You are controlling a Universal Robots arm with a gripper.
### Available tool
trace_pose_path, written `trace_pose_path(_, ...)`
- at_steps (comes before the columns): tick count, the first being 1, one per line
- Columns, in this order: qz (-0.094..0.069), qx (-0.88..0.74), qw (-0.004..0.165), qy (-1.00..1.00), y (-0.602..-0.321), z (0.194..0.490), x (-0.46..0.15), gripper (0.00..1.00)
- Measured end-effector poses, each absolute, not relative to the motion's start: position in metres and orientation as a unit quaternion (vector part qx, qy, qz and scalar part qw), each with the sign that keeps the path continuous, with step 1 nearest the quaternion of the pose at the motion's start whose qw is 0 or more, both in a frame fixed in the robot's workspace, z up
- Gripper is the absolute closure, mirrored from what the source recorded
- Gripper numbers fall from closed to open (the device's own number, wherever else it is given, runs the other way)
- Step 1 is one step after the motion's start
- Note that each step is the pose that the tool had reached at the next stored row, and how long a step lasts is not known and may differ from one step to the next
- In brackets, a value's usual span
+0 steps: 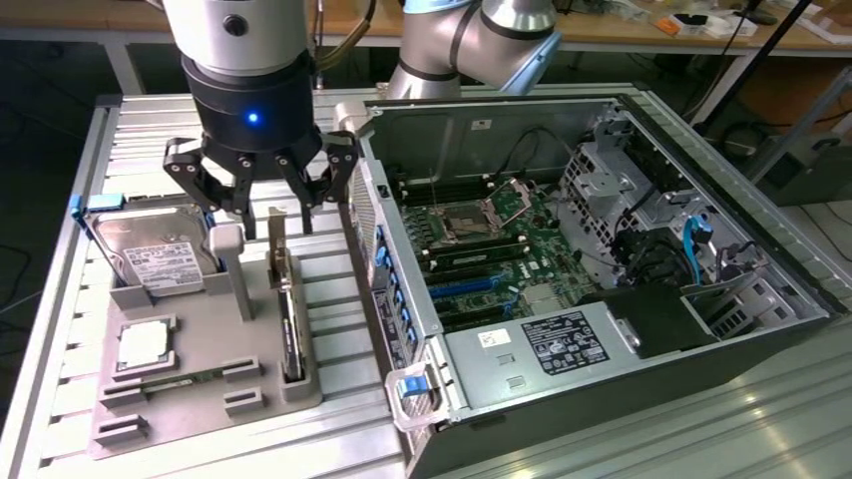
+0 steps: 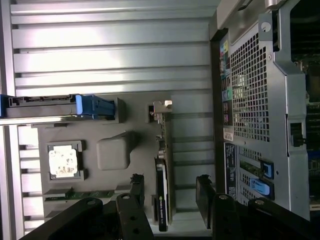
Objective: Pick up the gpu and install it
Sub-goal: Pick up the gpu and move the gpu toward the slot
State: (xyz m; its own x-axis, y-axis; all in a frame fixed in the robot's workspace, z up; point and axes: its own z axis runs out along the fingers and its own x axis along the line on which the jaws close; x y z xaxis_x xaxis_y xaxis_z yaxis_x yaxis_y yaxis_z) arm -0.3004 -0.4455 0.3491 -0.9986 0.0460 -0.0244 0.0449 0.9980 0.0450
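Note:
The gpu (image 1: pixel 286 309) stands on edge in a slot of the grey holder tray (image 1: pixel 200 399), a thin dark card next to the open computer case (image 1: pixel 600 249). My gripper (image 1: pixel 266 205) hangs open just above the card's far end, not touching it. In the wrist view the gpu (image 2: pixel 162 165) runs lengthwise between my two dark fingers (image 2: pixel 136 184), with its silvery end bracket (image 2: pixel 161 106) beyond them. The gripper (image 2: pixel 169 187) has a clear gap on both sides of the card.
The tray also holds a silver hard drive (image 1: pixel 160 254), a processor chip (image 1: pixel 144 342) and a green memory stick (image 1: pixel 174 379). Inside the case lies the motherboard (image 1: pixel 493 249), with blue slot latches along the near wall (image 1: pixel 399 299). The slatted metal table (image 1: pixel 147 120) surrounds the tray.

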Motion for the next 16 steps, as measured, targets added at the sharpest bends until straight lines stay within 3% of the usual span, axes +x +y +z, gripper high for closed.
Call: trace_pose_path(16,0.022,0.023,0.012,0.999,-0.446,0.339,-0.3,0.46)
